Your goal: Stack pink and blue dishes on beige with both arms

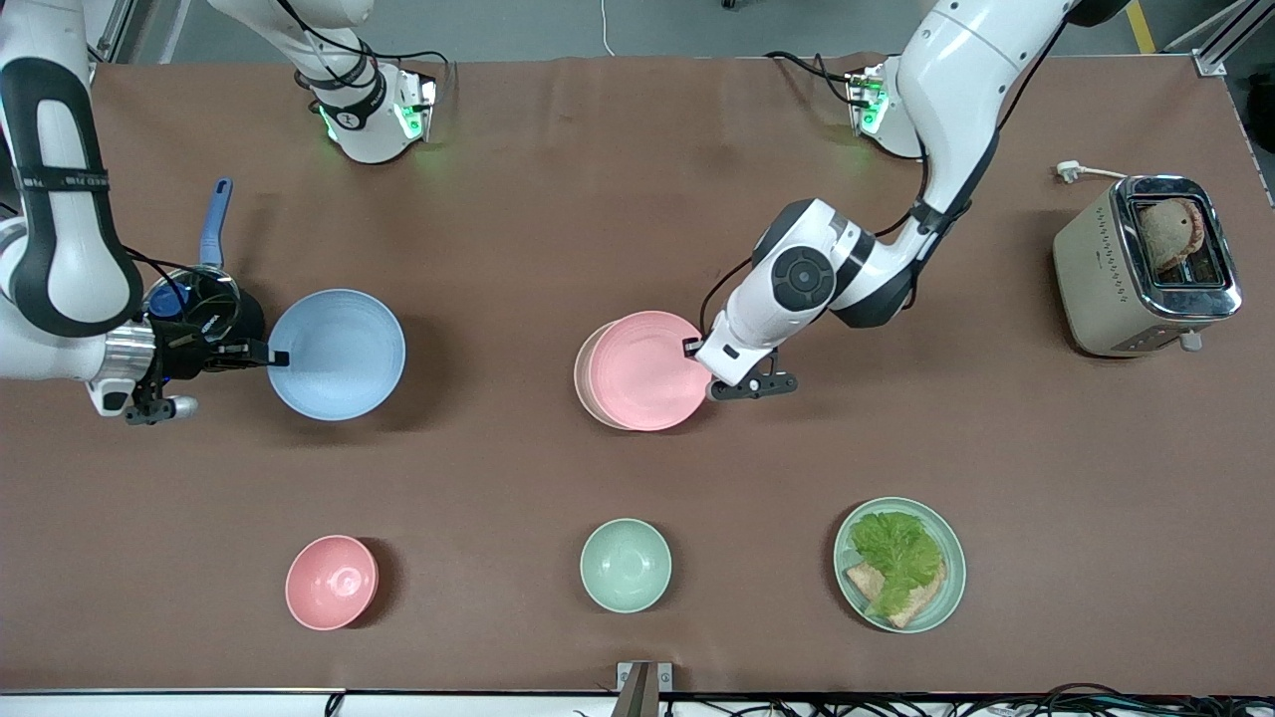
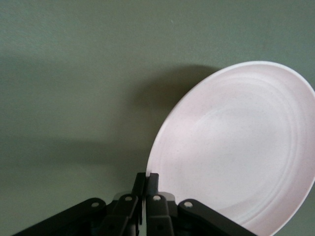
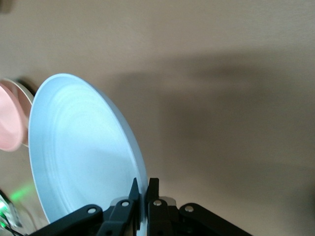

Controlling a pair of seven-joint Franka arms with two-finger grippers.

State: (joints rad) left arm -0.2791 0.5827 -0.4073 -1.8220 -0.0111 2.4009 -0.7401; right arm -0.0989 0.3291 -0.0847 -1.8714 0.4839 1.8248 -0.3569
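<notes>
Plates are what we look at, going from near the front camera to farther away. Nearest, we see a small deep pink bowl (image 1: 332,582), a small mint-green bowl (image 1: 626,564), and a mint-green plate (image 1: 945,601) with lettuce (image 1: 896,553) on toast. Farther up the brown table (image 1: 637,468), the round pale pink plate (image 1: 647,370) sits over the round cream-beige plate (image 1: 584,370), which peeks out at one edge. Our left gripper (image 1: 697,351) is clamped on the pink plate's rim, fingers (image 2: 151,184) tight together on it. Toward the right arm's end of the table, our right gripper (image 1: 271,356) pinches the rim of the round light blue plate (image 1: 337,354), which is tilted up on edge in the right wrist view. A blue-handled pot (image 1: 199,289) is by that arm. A shiny toaster (image 1: 1146,267) with bread in it sits toward the left arm's end.
</notes>
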